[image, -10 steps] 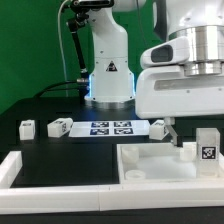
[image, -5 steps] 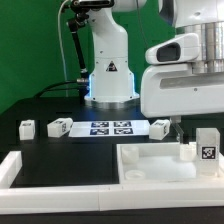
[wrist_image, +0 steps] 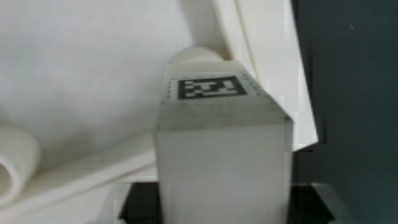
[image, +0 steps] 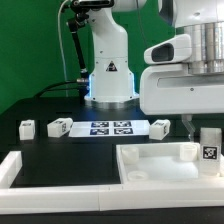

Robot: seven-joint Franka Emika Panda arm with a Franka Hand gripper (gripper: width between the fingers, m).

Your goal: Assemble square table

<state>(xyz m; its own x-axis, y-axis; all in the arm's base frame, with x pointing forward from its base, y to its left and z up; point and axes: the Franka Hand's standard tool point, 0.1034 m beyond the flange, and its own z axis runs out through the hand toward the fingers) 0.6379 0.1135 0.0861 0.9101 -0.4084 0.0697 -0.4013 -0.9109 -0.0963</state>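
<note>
- A tall white plastic leg block [wrist_image: 222, 150] fills the middle of the view, standing lengthwise towards the camera.
- A black-and-white square tag [wrist_image: 214, 86] sits on one side face.
- The pincer [wrist_image: 222, 205] straddles the block, with dark fingers [wrist_image: 139, 203] flush against two opposite sides.
- Behind it lies the large white plastic square panel [wrist_image: 89, 80], whose raised rim [wrist_image: 267, 50] runs slantwise past the block.
- Beyond the rim is the dark bench [wrist_image: 352, 80].
- A curved white edge [wrist_image: 15, 165] shows near one finger; I cannot make out what it is.
</note>
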